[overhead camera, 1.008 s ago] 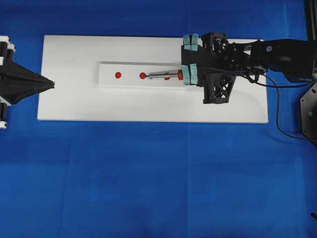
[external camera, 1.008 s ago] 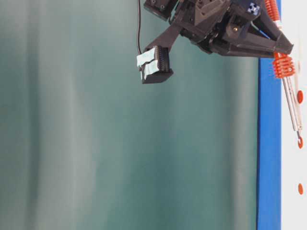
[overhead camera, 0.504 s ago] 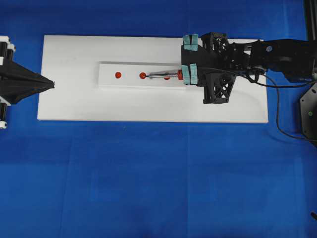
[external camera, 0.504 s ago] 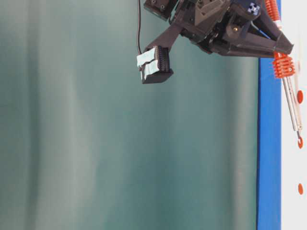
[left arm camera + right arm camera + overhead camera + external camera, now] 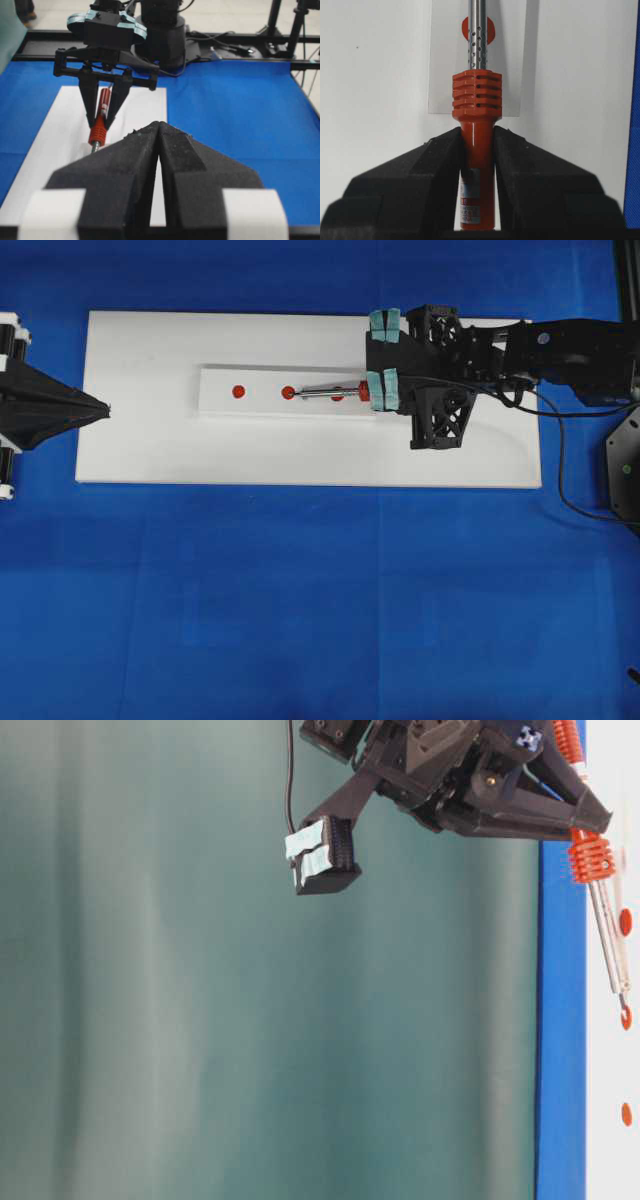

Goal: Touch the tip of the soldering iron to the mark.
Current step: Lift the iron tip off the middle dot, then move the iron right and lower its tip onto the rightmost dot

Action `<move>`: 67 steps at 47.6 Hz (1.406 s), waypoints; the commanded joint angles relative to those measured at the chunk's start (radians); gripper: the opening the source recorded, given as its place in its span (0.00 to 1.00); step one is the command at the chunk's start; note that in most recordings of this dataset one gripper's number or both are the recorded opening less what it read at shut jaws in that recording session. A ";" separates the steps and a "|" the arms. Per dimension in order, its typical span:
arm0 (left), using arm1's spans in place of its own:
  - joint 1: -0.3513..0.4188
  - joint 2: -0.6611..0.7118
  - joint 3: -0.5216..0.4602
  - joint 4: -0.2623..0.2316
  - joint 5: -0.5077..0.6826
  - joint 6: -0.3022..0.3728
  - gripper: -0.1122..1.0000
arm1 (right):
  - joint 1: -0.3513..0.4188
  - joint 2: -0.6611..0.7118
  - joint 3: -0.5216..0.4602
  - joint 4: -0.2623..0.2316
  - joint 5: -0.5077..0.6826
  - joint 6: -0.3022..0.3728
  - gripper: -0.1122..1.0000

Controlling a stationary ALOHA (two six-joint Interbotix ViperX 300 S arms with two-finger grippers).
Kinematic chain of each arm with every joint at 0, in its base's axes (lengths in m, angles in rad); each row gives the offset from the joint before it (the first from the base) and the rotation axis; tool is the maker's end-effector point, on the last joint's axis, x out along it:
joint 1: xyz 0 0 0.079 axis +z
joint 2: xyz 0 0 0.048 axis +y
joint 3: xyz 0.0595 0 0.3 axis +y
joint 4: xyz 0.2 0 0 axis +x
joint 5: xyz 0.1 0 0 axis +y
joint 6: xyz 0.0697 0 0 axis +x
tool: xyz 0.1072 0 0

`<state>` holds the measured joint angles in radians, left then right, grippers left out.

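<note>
My right gripper [image 5: 372, 392] is shut on the red-orange handle of the soldering iron [image 5: 330, 393], just behind its ribbed collar [image 5: 476, 97]. The silver shaft runs left over the raised white block [image 5: 260, 406]. Its tip rests at the right edge of the mark [image 5: 288, 392], the middle red dot; in the table-level view the tip meets the mark [image 5: 626, 1016]. The shaft partly covers the right outer dot [image 5: 490, 30]. My left gripper [image 5: 105, 408] is shut and holds nothing, by the board's left edge.
The block lies on a flat white board [image 5: 150, 455] on blue cloth. A left outer red dot [image 5: 238, 391] sits on the block. The iron's black cord [image 5: 560, 475] loops off the board's right end past the right arm.
</note>
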<state>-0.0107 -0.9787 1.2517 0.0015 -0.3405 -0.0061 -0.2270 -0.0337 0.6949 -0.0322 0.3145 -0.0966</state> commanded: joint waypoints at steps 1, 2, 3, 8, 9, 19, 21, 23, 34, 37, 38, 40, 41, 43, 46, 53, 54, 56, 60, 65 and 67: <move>0.002 0.003 -0.011 0.002 -0.011 -0.002 0.10 | 0.002 -0.012 -0.014 0.002 -0.008 0.002 0.16; 0.002 0.003 -0.011 0.002 -0.011 -0.002 0.10 | 0.003 -0.011 -0.014 0.002 -0.008 0.002 0.16; 0.002 0.003 -0.012 0.002 -0.011 -0.002 0.10 | 0.002 -0.012 -0.014 0.002 -0.005 0.002 0.16; 0.002 0.003 -0.012 0.002 -0.011 0.000 0.10 | 0.003 -0.017 -0.017 0.002 -0.003 0.008 0.16; 0.002 0.003 -0.012 0.002 -0.011 -0.002 0.10 | 0.002 -0.020 -0.017 0.002 -0.002 0.009 0.16; 0.002 0.003 -0.014 0.002 -0.012 -0.002 0.10 | 0.002 -0.091 -0.054 -0.002 0.077 0.011 0.16; 0.002 0.003 -0.014 0.002 -0.012 -0.002 0.10 | 0.002 -0.115 -0.067 -0.005 0.107 0.009 0.16; 0.002 0.003 -0.012 0.002 -0.012 -0.002 0.10 | 0.002 -0.130 -0.080 -0.005 0.133 0.009 0.16; 0.002 0.003 -0.012 0.002 -0.012 -0.002 0.10 | 0.000 -0.213 -0.150 -0.034 0.249 0.008 0.16; 0.002 0.003 -0.012 0.002 -0.012 -0.002 0.10 | 0.000 -0.222 -0.158 -0.038 0.261 0.008 0.16; 0.002 0.003 -0.012 0.002 -0.012 -0.002 0.10 | 0.002 -0.225 -0.160 -0.040 0.262 0.008 0.16; 0.002 0.003 -0.012 0.002 -0.012 -0.002 0.10 | 0.000 -0.224 -0.160 -0.041 0.262 0.008 0.16; 0.002 0.003 -0.012 0.002 -0.012 -0.002 0.10 | 0.002 -0.222 -0.160 -0.041 0.264 0.008 0.16; 0.002 0.003 -0.012 0.002 -0.012 -0.002 0.10 | 0.000 -0.222 -0.160 -0.041 0.264 0.009 0.16; 0.003 0.003 -0.012 0.002 -0.011 -0.002 0.10 | 0.000 -0.221 -0.160 -0.041 0.262 0.009 0.16; 0.002 0.005 -0.012 0.002 -0.012 -0.002 0.10 | 0.000 -0.221 -0.156 -0.041 0.262 0.009 0.16; 0.002 0.003 -0.012 0.002 -0.012 -0.002 0.10 | 0.000 -0.222 -0.156 -0.041 0.264 0.009 0.16; 0.002 0.003 -0.012 0.002 -0.012 -0.002 0.10 | 0.000 -0.222 -0.150 -0.041 0.265 0.009 0.16; 0.002 0.003 -0.014 0.002 -0.012 -0.002 0.10 | -0.003 -0.230 -0.135 -0.041 0.268 0.009 0.16; 0.002 0.003 -0.012 0.002 -0.012 -0.003 0.10 | -0.011 -0.259 -0.098 -0.040 0.268 0.011 0.16; 0.003 0.003 -0.014 0.002 -0.012 -0.003 0.10 | -0.015 -0.275 -0.083 -0.041 0.268 0.011 0.16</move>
<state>-0.0107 -0.9787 1.2533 0.0000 -0.3421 -0.0077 -0.2332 -0.2623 0.6059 -0.0706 0.5860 -0.0874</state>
